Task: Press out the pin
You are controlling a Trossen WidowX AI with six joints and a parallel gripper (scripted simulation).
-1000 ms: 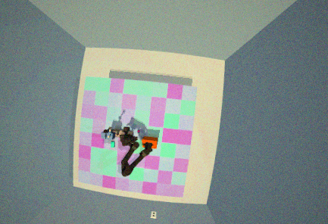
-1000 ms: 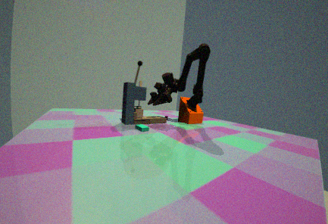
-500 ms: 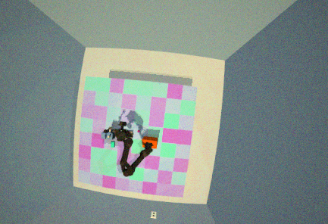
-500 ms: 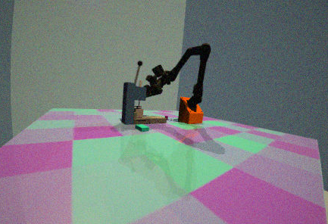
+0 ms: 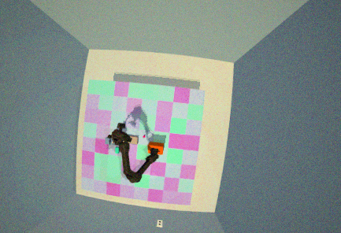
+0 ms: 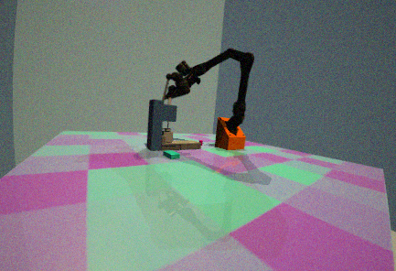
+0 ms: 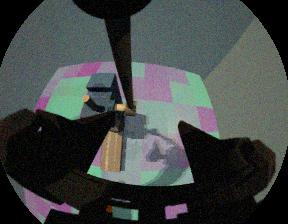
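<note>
We see the gripper (image 6: 168,87) (image 7: 147,119) high beside the press (image 6: 155,124) (image 7: 102,81), near its upright lever (image 6: 166,89) (image 7: 118,55), its fingers spread wide around nothing. We find the block (image 6: 167,135) on the press bed (image 6: 183,145) (image 7: 112,152), below the punch (image 6: 167,124).

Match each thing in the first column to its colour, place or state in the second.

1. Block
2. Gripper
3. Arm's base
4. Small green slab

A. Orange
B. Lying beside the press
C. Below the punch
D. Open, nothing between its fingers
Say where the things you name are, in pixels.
1. Block (image 6: 166,136)
2. Gripper (image 5: 114,133) (image 6: 167,87) (image 7: 147,119)
3. Arm's base (image 5: 161,146) (image 6: 223,138)
4. Small green slab (image 5: 117,149) (image 6: 171,155)

A. Orange
B. Lying beside the press (image 6: 155,125)
C. Below the punch (image 6: 167,124)
D. Open, nothing between its fingers

Right pairs: 1-C, 2-D, 3-A, 4-B
</note>
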